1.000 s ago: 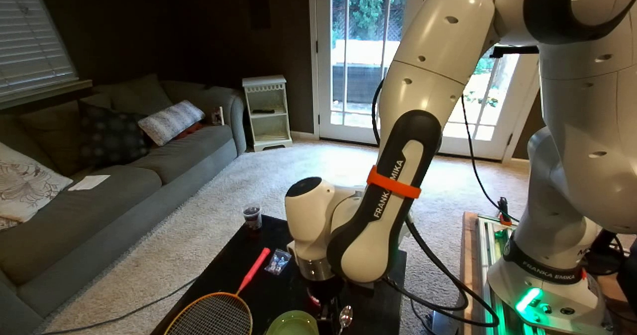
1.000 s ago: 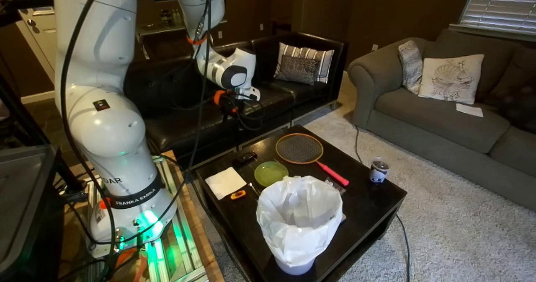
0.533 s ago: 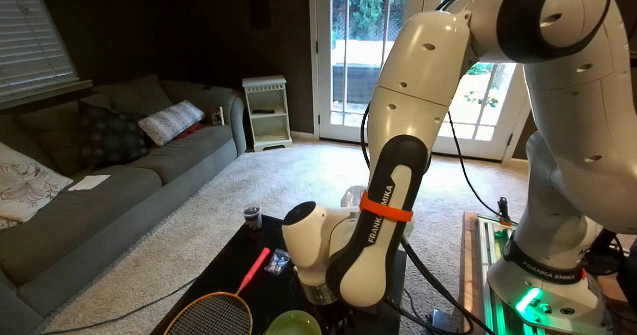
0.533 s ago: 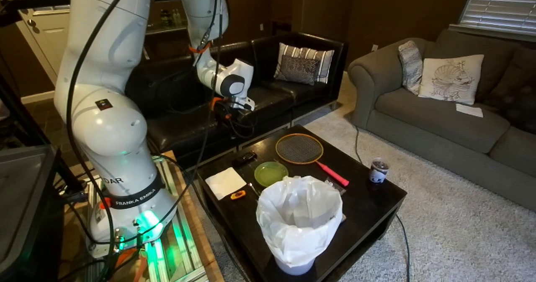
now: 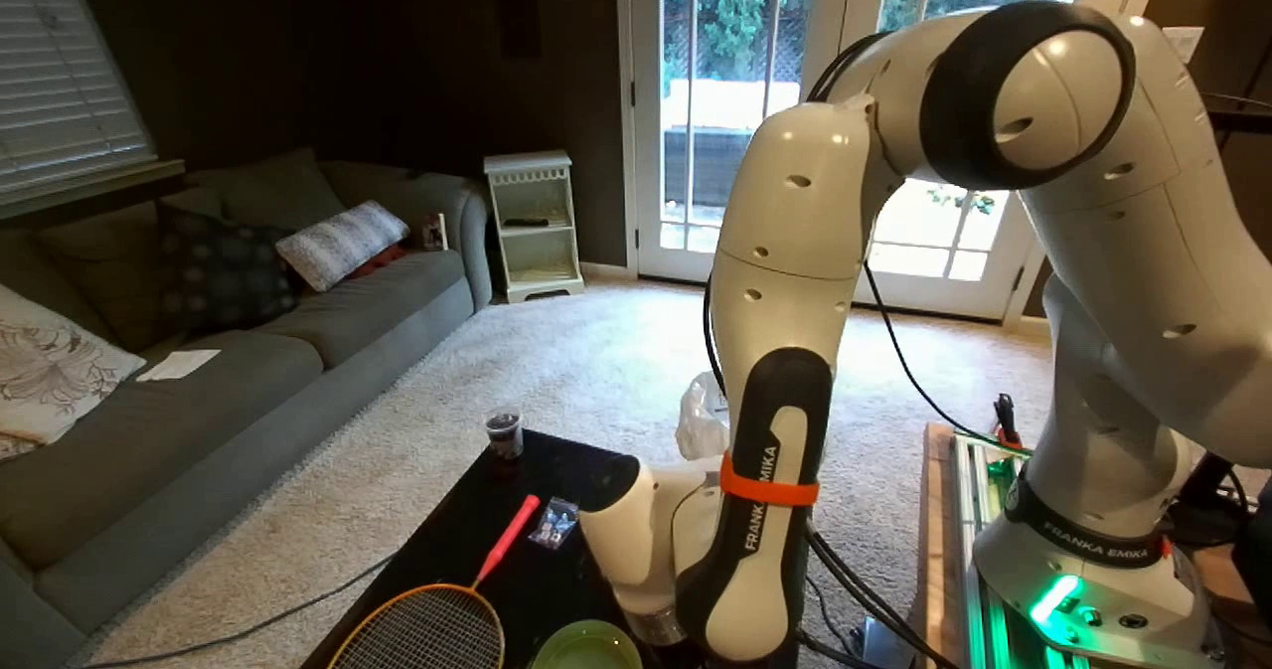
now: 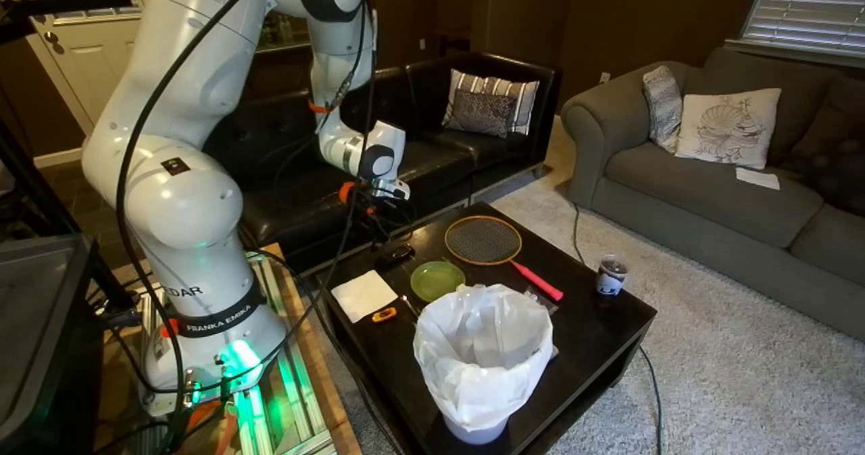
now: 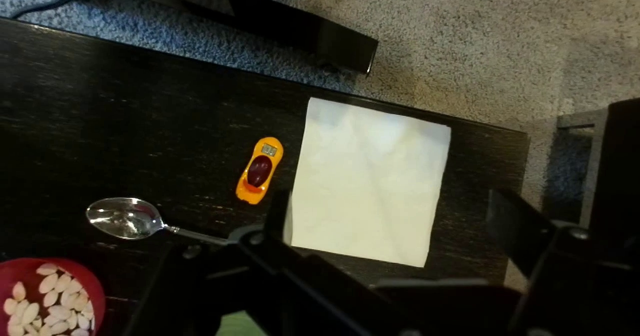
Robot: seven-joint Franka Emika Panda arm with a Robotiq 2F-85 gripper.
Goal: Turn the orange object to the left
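Observation:
The orange object is a small, elongated orange-yellow device (image 7: 244,191) with a dark red oval and a tiny display. It lies flat on the dark table between the spoon and the white paper in the wrist view, and also shows in an exterior view (image 6: 384,315). My gripper (image 7: 395,216) is open and empty, above the table, with the white paper (image 7: 370,181) seen between its fingers. The orange object is apart from it, just beyond the left finger (image 7: 278,215) in the wrist view. In an exterior view the gripper is dark and hard to make out against the sofa.
A spoon (image 7: 125,218) and a red bowl (image 7: 97,296) of white seeds lie left in the wrist view. A green plate (image 6: 438,280), a racket (image 6: 483,240), a dark item (image 6: 395,255), a cup (image 6: 611,276) and a lined bin (image 6: 483,367) stand on the table (image 6: 588,340).
The arm has come down steadily, bringing the gripper lower towards the table. The things on the table have not moved.

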